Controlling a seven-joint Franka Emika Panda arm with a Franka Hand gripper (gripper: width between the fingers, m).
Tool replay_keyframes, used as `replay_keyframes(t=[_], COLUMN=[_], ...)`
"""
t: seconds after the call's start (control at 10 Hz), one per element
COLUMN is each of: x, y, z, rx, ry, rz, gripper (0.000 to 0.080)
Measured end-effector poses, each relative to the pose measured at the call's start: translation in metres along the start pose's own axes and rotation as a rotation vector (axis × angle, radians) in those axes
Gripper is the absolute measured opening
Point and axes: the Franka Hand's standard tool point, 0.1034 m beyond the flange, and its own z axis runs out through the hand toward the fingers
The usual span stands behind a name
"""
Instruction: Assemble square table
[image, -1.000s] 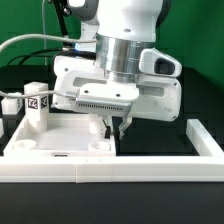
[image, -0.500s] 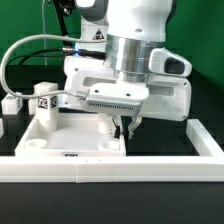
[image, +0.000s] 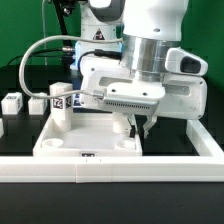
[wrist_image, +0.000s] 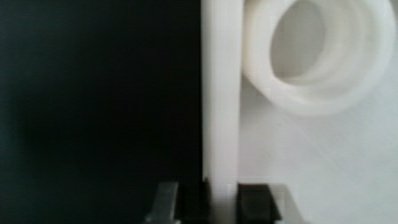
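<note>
**A:** Where does the white plastic square tray-like tabletop (image: 90, 140) sit?

**B:** Flat on the black table (image: 18, 135), just behind the front run of the long white L-shaped border wall (image: 110, 172). I cannot tell whether the two touch. The wall's other run lies well apart from it, on the exterior view's right.

**A:** And the robot's two-finger claw (image: 140, 127)?

**B:** It is pinched almost fully together on the tabletop's raised rim (wrist_image: 219, 100), at the edge on the exterior view's right. In the wrist view the thin white rim passes straight between the two black finger pads (wrist_image: 173, 200), and both press against it.

**A:** Anything next to that rim?

**B:** A round corner socket (wrist_image: 320, 60), inside the tray and just beside the gripped edge.

**A:** The legs?

**B:** One short white tagged leg (image: 60, 103) stands upright at the tabletop's far corner, on the exterior view's left. Whether it is seated in a socket is hidden. A second white leg (image: 37, 104) and a third white leg (image: 12, 102) lie on the black table further to the exterior view's left, apart from the tabletop.
</note>
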Motion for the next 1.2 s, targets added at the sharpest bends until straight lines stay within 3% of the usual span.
replay_keyframes(t=[0.2,0.4,0.8,0.9,1.2], x=[0.002,0.005,0.005,0.005,0.005], y=[0.013,0.037,0.072,0.077,0.077], z=[-0.002,-0.006,-0.008,-0.008,-0.009], rx=[-0.004,-0.009,0.005,0.025,0.124], ry=[0.000,0.000,0.010,0.019,0.053], rz=[0.018,0.041,0.015,-0.002,-0.011], gripper=[0.0057,0.0057,0.0057,0.0057,0.0057])
